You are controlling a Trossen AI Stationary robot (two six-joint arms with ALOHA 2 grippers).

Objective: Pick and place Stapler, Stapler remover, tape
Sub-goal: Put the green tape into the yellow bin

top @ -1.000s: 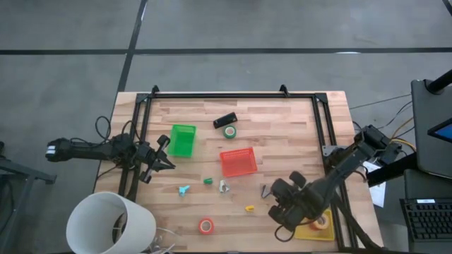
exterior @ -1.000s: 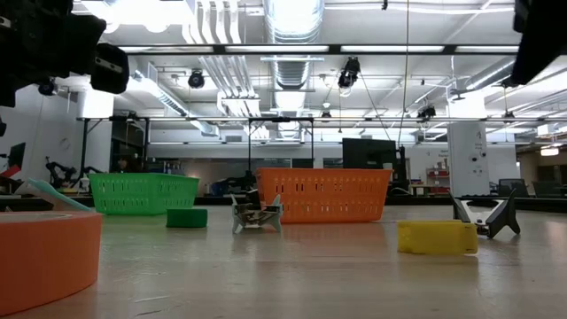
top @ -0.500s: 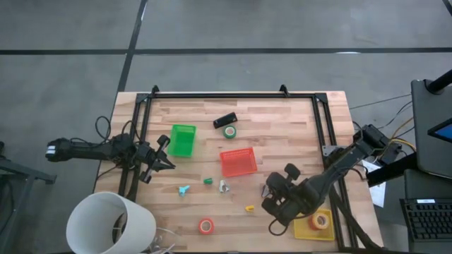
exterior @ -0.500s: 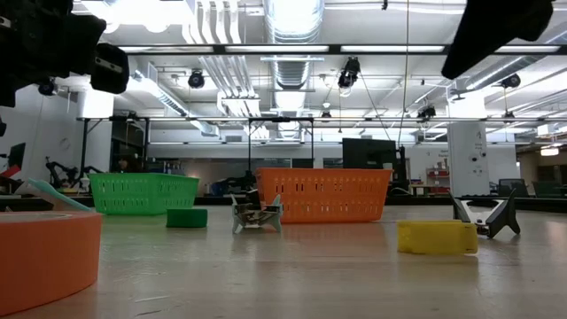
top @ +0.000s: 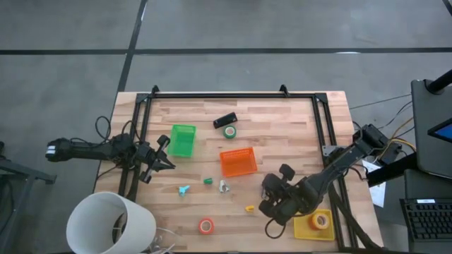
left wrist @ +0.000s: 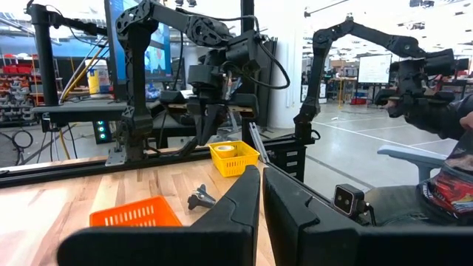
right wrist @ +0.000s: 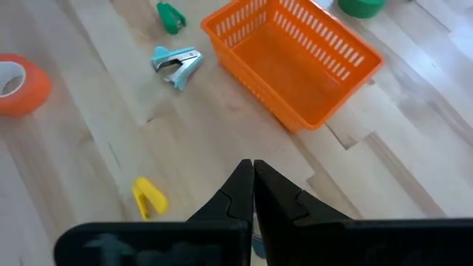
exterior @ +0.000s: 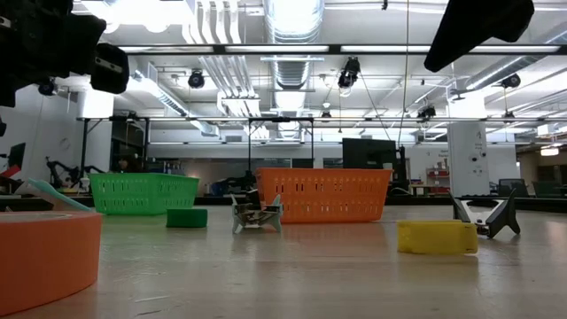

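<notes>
The black stapler (top: pixel 224 120) and a green tape roll (top: pixel 229 131) lie at the far middle of the table. An orange tape roll (top: pixel 205 226) lies near the front edge, and another sits in the yellow bin (top: pixel 308 229). A pale stapler remover (right wrist: pixel 177 60), a yellow one (right wrist: pixel 148 198) and a dark one (exterior: pixel 485 215) rest on the wood. My right gripper (top: pixel 270 196) hovers shut above the table, near the dark remover, holding nothing. My left gripper (top: pixel 168 152) waits shut at the table's left edge.
A green bin (top: pixel 182 140) stands left of centre and an orange bin (top: pixel 238 161) in the middle. A small green piece (top: pixel 208 180) and a teal piece (top: pixel 183 190) lie between them and the front edge. A black frame (top: pixel 233 95) borders the table.
My right gripper has gone a little toward the table's left, away from the yellow bin, and has turned at the wrist. It stays shut and holds nothing. No object has moved.
</notes>
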